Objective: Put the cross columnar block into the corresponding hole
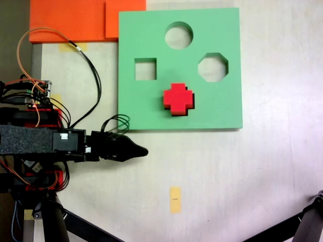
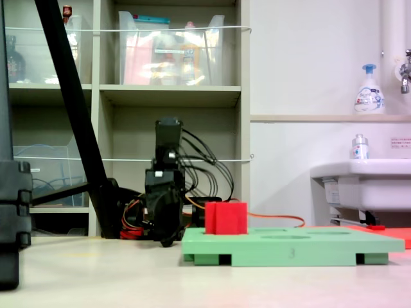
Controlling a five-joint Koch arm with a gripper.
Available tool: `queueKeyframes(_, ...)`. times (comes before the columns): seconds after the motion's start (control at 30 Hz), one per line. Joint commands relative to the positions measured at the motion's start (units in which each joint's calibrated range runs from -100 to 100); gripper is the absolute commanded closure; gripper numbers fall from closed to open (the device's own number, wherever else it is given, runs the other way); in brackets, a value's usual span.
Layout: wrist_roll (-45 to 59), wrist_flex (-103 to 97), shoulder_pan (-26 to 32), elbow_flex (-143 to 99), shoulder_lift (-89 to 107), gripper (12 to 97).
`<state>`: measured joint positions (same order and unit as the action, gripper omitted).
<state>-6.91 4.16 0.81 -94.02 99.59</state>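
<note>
The red cross block point(image 1: 178, 98) stands in the plus-shaped cutout of the green board point(image 1: 222, 111), which it covers. In a fixed view from the side, the cross block point(image 2: 226, 218) rises well above the green board point(image 2: 289, 247). My gripper point(image 1: 144, 150) lies to the left of the board's near corner and points right. It is apart from both the board and the block. Its jaws taper to one closed point with nothing between them. Seen head-on from the side, the arm point(image 2: 167, 205) sits behind the board's left end.
The board's round cutout point(image 1: 178, 35), square cutout point(image 1: 145, 69) and octagonal cutout point(image 1: 212, 67) stand empty. Orange foam sheets point(image 1: 70, 20) lie at the top left. A yellow tape strip point(image 1: 175, 199) marks the table. Tripod legs point(image 1: 53, 222) and cables point(image 1: 93, 75) crowd the left side.
</note>
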Motion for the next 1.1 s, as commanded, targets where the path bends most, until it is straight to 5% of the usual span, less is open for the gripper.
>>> queueKeyframes(0.0,3.3,-3.5,0.0,-6.0,0.4,59.7)
queueKeyframes(0.2,3.5,-4.3,-0.2,-6.0,0.4,67.2)
queueKeyframes(0.33,3.1,-4.4,-0.3,-6.0,0.4,57.1)
queueKeyframes(1.07,3.1,-5.3,-0.4,-6.0,0.4,57.9)
